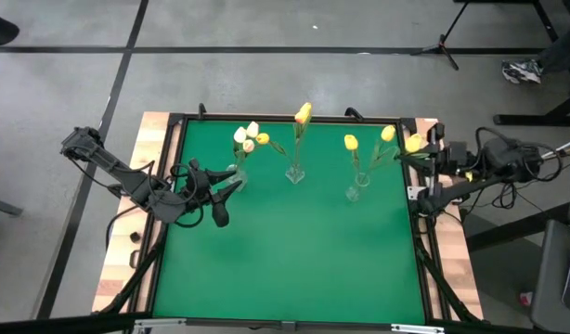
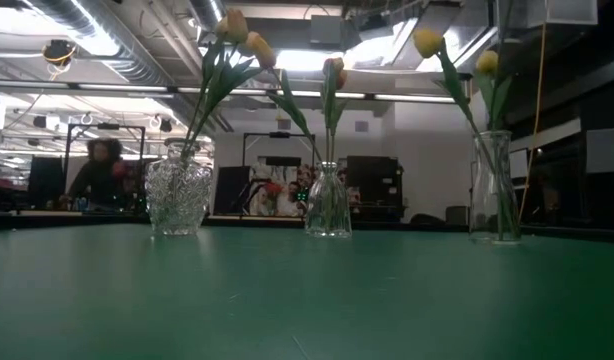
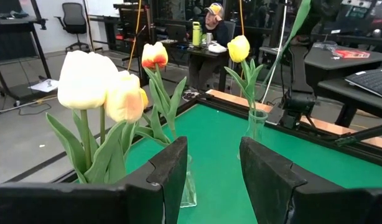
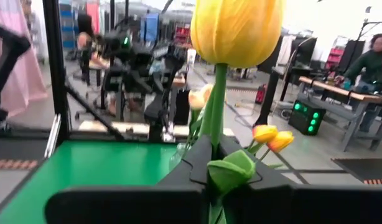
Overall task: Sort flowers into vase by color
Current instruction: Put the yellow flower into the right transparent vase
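Observation:
Three glass vases stand on the green mat (image 1: 294,269). The left vase (image 2: 179,195) holds white and cream flowers (image 1: 248,137). Orange-yellow flowers stand in the middle vase (image 2: 328,205), and two yellow ones (image 1: 350,142) in the right vase (image 2: 495,195). My left gripper (image 1: 227,199) stands open just beside the left vase, level, with nothing between its fingers (image 3: 169,171). Over the table's right edge, my right gripper (image 1: 424,156) is shut on a yellow flower (image 1: 413,144). My right gripper pinches the yellow flower's green stem (image 4: 216,146) between its two fingers, with a leaf (image 4: 231,171) bunched at the same place. The fingers come level from the table's right side and lie across the stem. The flower stands upright, its head (image 4: 237,28) above the fingers, clear of the table.
A black frame (image 1: 420,232) borders the mat, with wooden table edge (image 1: 127,241) outside it. The near half of the mat is bare. People sit at desks in the room beyond (image 3: 214,25).

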